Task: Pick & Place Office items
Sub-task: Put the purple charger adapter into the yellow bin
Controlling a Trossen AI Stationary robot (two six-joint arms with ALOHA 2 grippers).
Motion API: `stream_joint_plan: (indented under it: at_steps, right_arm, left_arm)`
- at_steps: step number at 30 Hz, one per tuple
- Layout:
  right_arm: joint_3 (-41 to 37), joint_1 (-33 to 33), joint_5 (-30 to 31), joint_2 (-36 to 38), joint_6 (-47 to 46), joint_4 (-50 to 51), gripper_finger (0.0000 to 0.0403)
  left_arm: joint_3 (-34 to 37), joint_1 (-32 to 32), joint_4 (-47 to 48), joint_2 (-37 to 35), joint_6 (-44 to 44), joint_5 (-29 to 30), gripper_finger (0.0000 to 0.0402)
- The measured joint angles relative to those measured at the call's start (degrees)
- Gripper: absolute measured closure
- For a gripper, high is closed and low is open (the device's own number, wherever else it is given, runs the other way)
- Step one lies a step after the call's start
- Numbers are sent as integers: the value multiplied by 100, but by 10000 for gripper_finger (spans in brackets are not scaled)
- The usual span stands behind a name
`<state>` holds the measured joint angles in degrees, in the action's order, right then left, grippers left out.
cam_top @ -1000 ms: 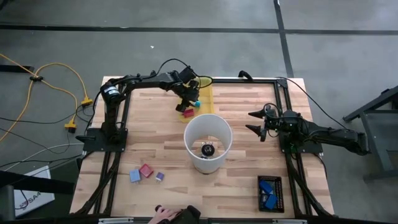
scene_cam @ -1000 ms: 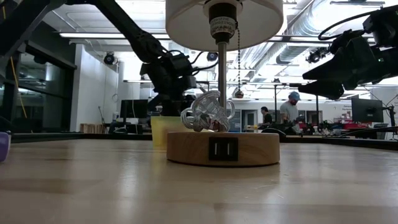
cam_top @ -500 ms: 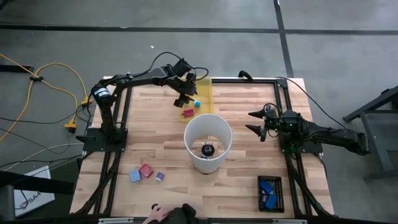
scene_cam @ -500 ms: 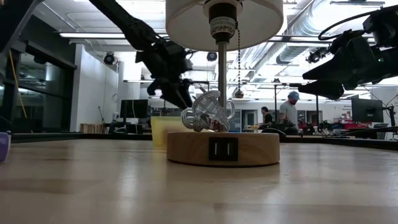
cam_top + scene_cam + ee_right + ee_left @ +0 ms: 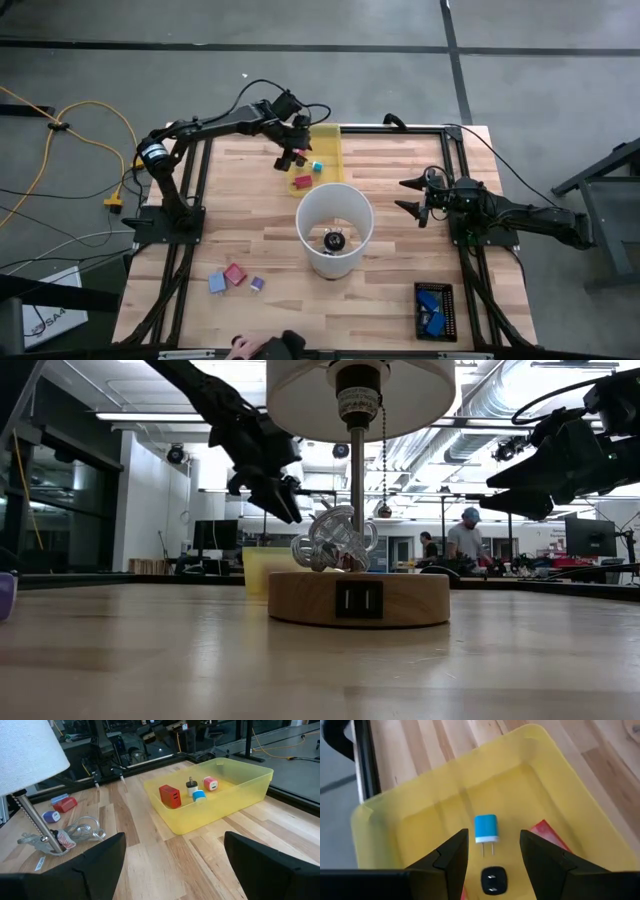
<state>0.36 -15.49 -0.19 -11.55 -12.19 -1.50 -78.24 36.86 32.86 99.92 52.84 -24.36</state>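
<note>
Left gripper (image 5: 490,851) open above yellow tray (image 5: 385,827), blue charger (image 5: 485,828) apparently unlabelled

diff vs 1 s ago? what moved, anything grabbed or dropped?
Left gripper rose off the yellow tray and drew back toward the table's left side, jaws apart, carrying nothing. Cyan charger, red block stay in the tray. Right gripper, lamp and blocks on the table unchanged.
</note>
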Motion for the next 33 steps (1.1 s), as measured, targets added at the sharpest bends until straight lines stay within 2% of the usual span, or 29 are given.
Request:
stream_joint_plan:
  at_steps: [8, 33]
  right_arm:
    - [0, 0, 0, -1, 0, 1, 78]
    - [0, -1, 0, 0, -2, 1, 78]
  left_arm:
    - [0, 147, 519, -109, -357, -16, 232]
    - [0, 966, 3373, -960, -485, 53, 232]
